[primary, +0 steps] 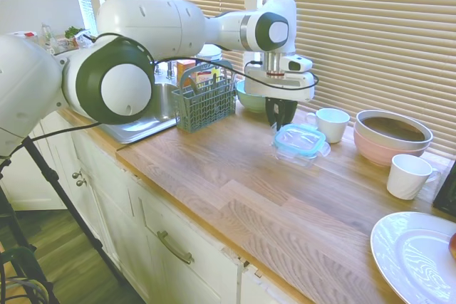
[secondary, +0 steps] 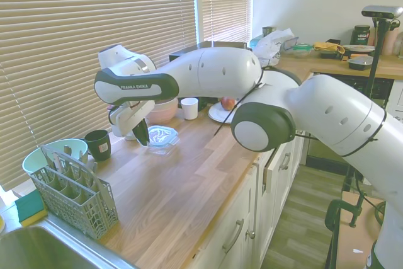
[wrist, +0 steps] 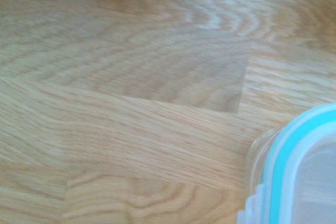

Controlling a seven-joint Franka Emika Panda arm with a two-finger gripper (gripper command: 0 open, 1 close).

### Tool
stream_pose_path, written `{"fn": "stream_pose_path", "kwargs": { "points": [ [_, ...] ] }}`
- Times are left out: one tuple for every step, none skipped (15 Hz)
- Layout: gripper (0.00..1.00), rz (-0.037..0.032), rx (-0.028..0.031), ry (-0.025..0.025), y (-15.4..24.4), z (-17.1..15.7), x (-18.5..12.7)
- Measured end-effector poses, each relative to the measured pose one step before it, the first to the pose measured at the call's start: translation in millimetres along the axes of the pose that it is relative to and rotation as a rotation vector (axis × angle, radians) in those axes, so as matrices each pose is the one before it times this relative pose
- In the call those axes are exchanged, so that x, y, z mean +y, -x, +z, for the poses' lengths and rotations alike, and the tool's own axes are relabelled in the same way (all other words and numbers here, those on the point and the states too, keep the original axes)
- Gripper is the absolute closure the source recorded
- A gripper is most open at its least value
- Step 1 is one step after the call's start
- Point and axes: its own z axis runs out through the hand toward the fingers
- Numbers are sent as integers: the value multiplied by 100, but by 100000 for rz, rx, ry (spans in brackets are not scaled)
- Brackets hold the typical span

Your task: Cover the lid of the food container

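Note:
The lid (primary: pixel 300 139), clear with a teal rim, lies flat on top of the shallow clear food container (primary: pixel 288 153) on the wooden counter. Both show again as the lid (secondary: pixel 162 134) and, under it, the container (secondary: pixel 158 147). A corner of the lid (wrist: pixel 302 171) shows in the wrist view. My gripper (primary: pixel 280 120) hangs just behind the lid's back left edge, a little above the counter. Its dark fingers point down, look shut and hold nothing. From the other side the gripper (secondary: pixel 142 138) stands right beside the lid.
A white mug (primary: pixel 333 124) stands just right of the lid, with stacked bowls (primary: pixel 392 137), another white mug (primary: pixel 408 176) and a white plate (primary: pixel 417 254) further right. A grey cutlery drainer (primary: pixel 204 101), a teal bowl (primary: pixel 249 97) and the sink (primary: pixel 142 124) lie left.

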Motion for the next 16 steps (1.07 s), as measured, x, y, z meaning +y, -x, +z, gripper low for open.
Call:
{"fn": "stream_pose_path", "kwargs": {
  "points": [
    [0,-47,-116,8,-89,33,225],
    [0,33,34,2,-62,-11,165],
    [0,56,273,-59,-70,10,129],
    [0,29,149,-151,-30,33,113],
    [0,61,119,-100,6,-60,104],
    [0,104,437,-132,-6,-121,164],
    [0,61,661,-99,57,-320,244],
    [0,9,809,-353,127,-436,263],
    [0,-218,469,-358,290,-557,270],
    [0,-445,635,-599,454,-825,171],
    [0,-531,503,-357,620,-980,148],
    [0,-736,457,-393,784,-1245,91],
    [0,-651,-99,-603,922,-1204,69],
    [0,-291,-396,-755,1018,-1173,165],
    [0,353,-560,-594,898,-973,326],
    [0,828,-788,-477,928,-703,339]
  ]
}}
